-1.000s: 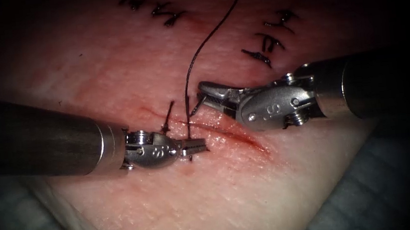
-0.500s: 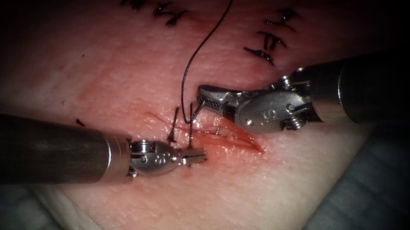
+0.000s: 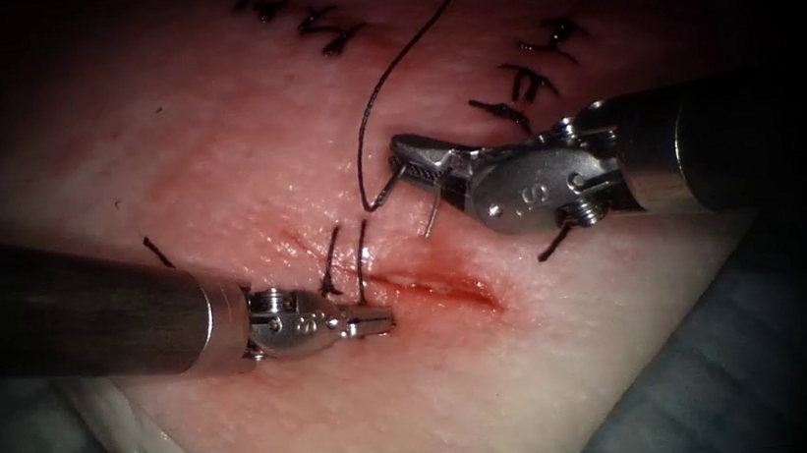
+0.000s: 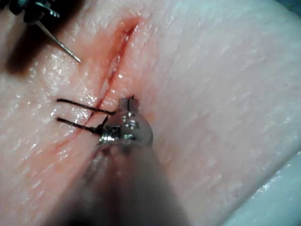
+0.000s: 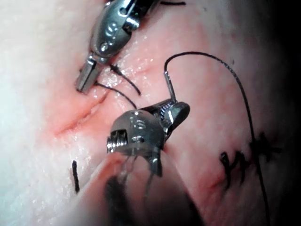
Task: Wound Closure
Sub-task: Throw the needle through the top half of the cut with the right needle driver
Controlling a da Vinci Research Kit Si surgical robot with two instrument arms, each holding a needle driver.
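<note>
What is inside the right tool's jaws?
The right tool is shut on the curved needle mid-curve, clear of the tissue; thread trails from it. The clamped stretch is hidden.

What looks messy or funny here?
Red fluid pools along the open cut in the pale pork tissue, and a loose black thread scrap lies left of it. The right tool holds the curved steel needle mid-curve, clear of tissue; whether the left tool grips anything is unclear.

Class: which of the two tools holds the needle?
The right arm's tool, above the cut, grips the needle. The left tool has none.
</note>
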